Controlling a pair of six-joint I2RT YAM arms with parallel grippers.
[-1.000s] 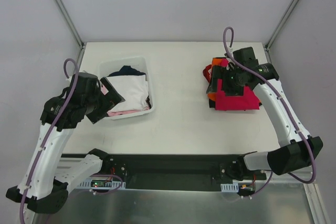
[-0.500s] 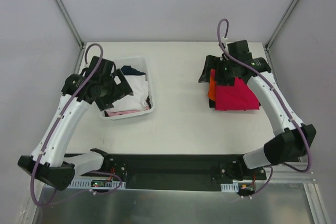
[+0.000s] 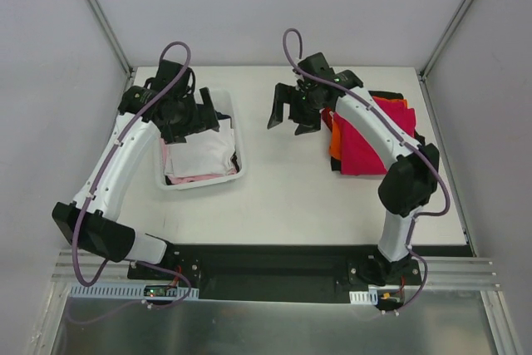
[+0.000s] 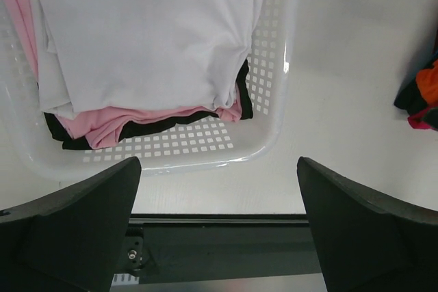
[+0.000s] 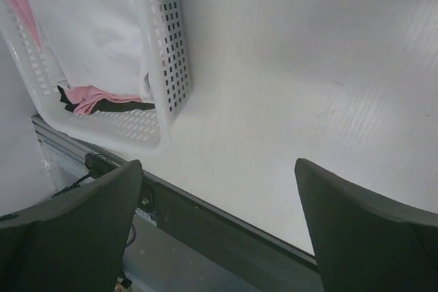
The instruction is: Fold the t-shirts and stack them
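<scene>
Top external view shows the left arm reaching over the basket (image 3: 238,174) on the table's (image 3: 283,197) left half. The left gripper (image 4: 217,169) hangs above the basket's far end with its jaws spread wide and nothing between them. In the left wrist view both fingers (image 4: 75,227) frame the basket's near rim and touch no cloth.

Inside the basket a white shirt (image 4: 144,32) lies on top, loosely folded. A pink shirt (image 4: 113,130) and a dark shirt (image 4: 161,126) stick out from under its near edge.

The right arm bends across toward the middle of the table. The right gripper (image 3: 291,118) is released too, jaws wide apart and empty. It hangs over bare table between the basket and the stack, just left of the stack. Its wrist camera looks down at the bare tabletop and the basket's right wall.

The stack sits on the table's right half, well apart from the basket. A magenta shirt (image 3: 366,145) lies on top, partly hidden by the right arm. An orange shirt (image 3: 335,144) shows along its left edge, and black cloth (image 3: 418,137) peeks out on the right side.
</scene>
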